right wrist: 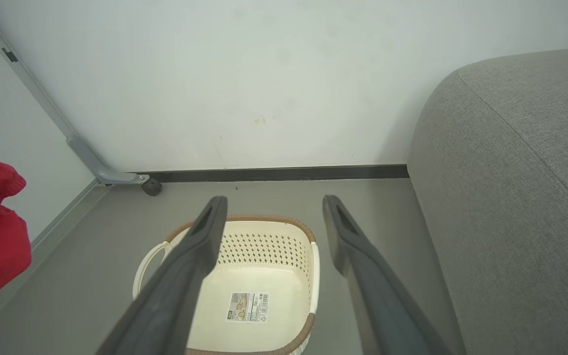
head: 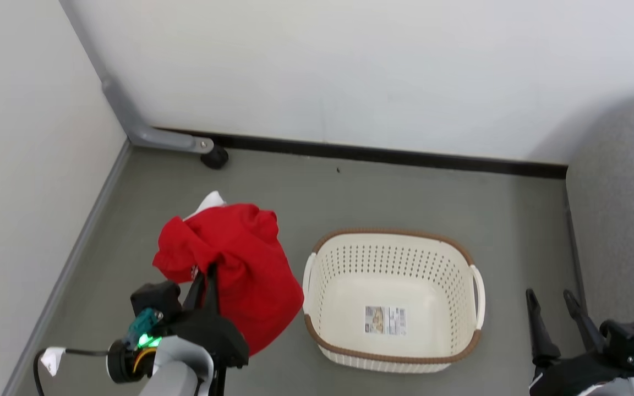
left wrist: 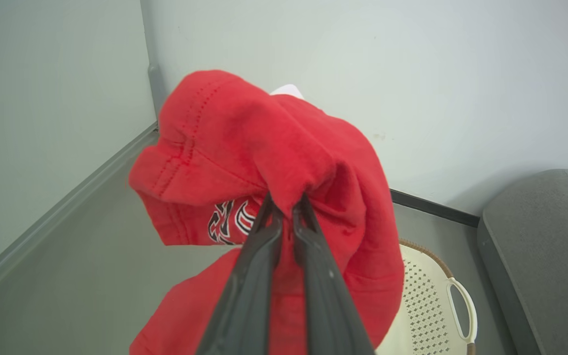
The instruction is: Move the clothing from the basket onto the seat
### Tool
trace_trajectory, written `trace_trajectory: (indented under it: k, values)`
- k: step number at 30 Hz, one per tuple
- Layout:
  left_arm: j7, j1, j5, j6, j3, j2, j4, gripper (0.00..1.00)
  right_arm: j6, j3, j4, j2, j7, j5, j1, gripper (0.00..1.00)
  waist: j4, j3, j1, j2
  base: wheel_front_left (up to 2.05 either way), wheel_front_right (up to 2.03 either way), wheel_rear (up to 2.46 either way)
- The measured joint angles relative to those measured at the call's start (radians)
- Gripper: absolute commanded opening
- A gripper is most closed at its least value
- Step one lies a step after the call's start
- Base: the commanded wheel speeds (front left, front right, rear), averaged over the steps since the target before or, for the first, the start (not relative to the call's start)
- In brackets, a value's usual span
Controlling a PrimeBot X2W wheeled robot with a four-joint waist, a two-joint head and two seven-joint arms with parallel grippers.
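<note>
The red jersey (head: 240, 264) hangs bunched in the air left of the basket, with a bit of white fabric (head: 210, 202) peeking out behind it. My left gripper (head: 208, 273) is shut on a fold of the jersey (left wrist: 264, 148); black lettering (left wrist: 225, 222) shows beside my fingers. The cream basket (head: 394, 300) sits on the floor with just a paper label (head: 384, 320) on its bottom. My right gripper (head: 551, 297) stands open at the lower right, between the basket (right wrist: 244, 286) and the grey seat (head: 625, 220), holding nothing. The seat (right wrist: 511, 197) lies to the right.
White walls meet at a corner on the left, where a grey metal leg (head: 146, 132) with a black caster (head: 215, 158) stands. A black baseboard (head: 383, 154) runs along the back wall. Grey floor (head: 394, 198) lies around the basket.
</note>
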Motion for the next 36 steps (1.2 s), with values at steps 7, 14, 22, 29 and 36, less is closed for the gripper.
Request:
trace_trajectory:
  k: [7, 14, 22, 29, 36]
  values:
    - [0.000, 0.076, 0.002, 0.007, 0.005, 0.013, -0.053, 0.00, 0.005, 0.000, -0.014, 0.011, 0.000, -0.001, 0.054, 1.00, 0.007, -0.086, 0.0000, 0.0000, 0.00, 0.00, 0.00]
    - [-0.002, 0.109, 0.008, 0.008, 0.015, 0.024, -0.111, 0.00, 0.009, 0.005, -0.029, 0.020, 0.000, -0.010, 0.076, 1.00, 0.002, -0.128, 0.0000, 0.0000, 0.00, 0.00, 0.00]
    - [-0.002, 0.132, 0.010, 0.009, 0.022, 0.032, -0.164, 0.00, 0.012, 0.005, -0.041, 0.024, 0.000, -0.017, 0.078, 1.00, -0.018, -0.136, 0.0002, 0.0001, 0.00, 0.00, 0.00]
    - [0.000, 0.140, 0.021, 0.016, 0.019, 0.035, -0.210, 0.00, 0.016, 0.019, -0.052, 0.026, 0.000, -0.030, 0.079, 1.00, -0.031, -0.135, 0.0002, 0.0001, 0.00, 0.00, 0.00]
    - [0.017, 0.145, 0.035, 0.016, 0.008, 0.035, -0.256, 0.00, 0.025, 0.120, -0.059, 0.041, 0.000, -0.072, 0.047, 1.00, -0.036, -0.131, 0.0002, 0.0001, 0.00, 0.00, 0.00]
